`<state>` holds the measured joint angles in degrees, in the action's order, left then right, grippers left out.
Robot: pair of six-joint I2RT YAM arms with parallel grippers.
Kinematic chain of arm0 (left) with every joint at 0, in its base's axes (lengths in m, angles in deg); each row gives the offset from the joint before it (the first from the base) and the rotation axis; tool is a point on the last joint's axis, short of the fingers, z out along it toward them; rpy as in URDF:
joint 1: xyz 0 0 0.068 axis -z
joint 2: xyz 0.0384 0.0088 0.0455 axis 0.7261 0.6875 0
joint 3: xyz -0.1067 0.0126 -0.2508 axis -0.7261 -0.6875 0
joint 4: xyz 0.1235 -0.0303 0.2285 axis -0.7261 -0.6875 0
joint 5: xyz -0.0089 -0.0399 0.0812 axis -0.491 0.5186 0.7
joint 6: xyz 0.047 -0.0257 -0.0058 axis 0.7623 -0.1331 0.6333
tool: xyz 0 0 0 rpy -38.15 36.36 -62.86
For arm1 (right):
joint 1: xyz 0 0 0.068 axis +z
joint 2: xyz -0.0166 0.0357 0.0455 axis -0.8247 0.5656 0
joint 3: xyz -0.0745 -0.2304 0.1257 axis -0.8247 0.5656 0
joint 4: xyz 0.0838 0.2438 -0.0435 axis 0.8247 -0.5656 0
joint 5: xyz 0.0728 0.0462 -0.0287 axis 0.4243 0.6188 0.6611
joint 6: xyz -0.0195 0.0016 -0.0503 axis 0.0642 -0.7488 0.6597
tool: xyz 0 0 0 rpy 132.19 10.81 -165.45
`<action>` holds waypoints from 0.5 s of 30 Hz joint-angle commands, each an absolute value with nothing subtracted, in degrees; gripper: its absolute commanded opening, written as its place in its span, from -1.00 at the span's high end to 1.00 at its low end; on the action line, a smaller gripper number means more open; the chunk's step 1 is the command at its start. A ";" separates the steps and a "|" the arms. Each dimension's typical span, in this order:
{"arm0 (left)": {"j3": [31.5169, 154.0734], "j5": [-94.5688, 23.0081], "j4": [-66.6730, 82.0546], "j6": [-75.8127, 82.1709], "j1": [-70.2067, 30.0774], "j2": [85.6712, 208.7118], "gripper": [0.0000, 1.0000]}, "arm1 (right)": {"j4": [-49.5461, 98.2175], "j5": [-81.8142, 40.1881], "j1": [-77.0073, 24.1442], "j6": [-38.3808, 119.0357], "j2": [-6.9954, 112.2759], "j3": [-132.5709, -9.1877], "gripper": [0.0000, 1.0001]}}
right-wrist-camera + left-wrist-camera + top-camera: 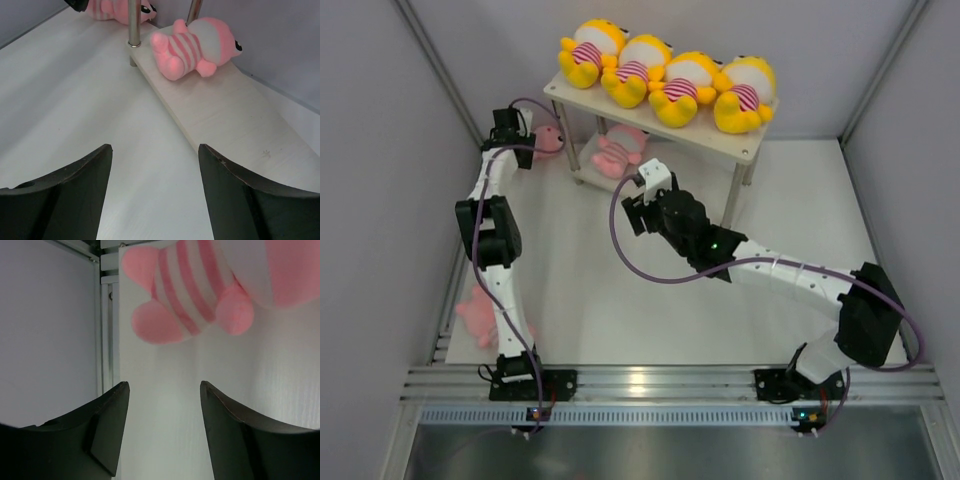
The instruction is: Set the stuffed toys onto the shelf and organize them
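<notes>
Four yellow stuffed toys (665,75) lie in a row on the top board of the shelf (720,145). A pink stuffed toy (620,152) (192,47) lies on its side at the left end of the lower board (225,115). Another pink toy (549,140) (200,285) (112,10) lies on the table left of the shelf. My left gripper (525,140) (164,390) is open just short of it, holding nothing. My right gripper (638,195) (155,150) is open and empty in front of the lower board. A third pink toy (477,315) lies beside the left arm.
White enclosure walls stand close on the left (380,200) and right. A metal shelf leg (133,25) stands at the lower board's front left corner. An aluminium rail (650,382) runs along the near edge, carrying both arm bases.
</notes>
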<state>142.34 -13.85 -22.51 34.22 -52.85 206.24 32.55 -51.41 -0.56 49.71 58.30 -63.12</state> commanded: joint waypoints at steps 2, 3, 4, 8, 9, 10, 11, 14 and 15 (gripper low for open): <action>150.07 -23.18 -20.43 27.78 -55.52 210.29 -0.30 | 33.55 -52.10 0.25 51.01 56.90 -63.62 -0.40; 150.87 -24.60 -20.43 27.33 -55.88 210.82 -0.35 | 33.37 -52.10 0.25 51.18 56.90 -63.62 -0.40; 152.36 -25.49 -20.43 27.24 -56.14 211.35 -0.39 | 33.28 -52.36 0.43 51.18 56.99 -63.54 -0.40; 155.36 -29.62 -20.43 27.33 -56.23 214.33 -0.53 | 32.14 -53.15 0.43 51.54 57.95 -63.97 -0.40; 156.15 -28.76 -20.34 26.98 -56.23 215.04 -0.54 | 31.79 -53.33 0.43 51.71 58.22 -64.67 -0.40; 157.89 -28.49 -20.34 26.63 -56.23 215.83 -0.56 | 31.53 -53.24 0.51 51.89 58.39 -65.03 -0.40; 158.52 -28.31 -20.34 26.62 -56.32 217.14 -0.57 | 31.17 -53.33 0.52 51.98 58.48 -65.47 -0.40; 160.63 -28.22 -20.25 26.62 -56.76 219.52 -0.61 | 30.56 -53.50 0.60 52.85 59.27 -66.08 -0.40; 160.90 -28.40 -20.08 26.62 -56.85 219.96 -0.63 | 30.56 -53.59 0.60 53.12 59.54 -66.26 -0.40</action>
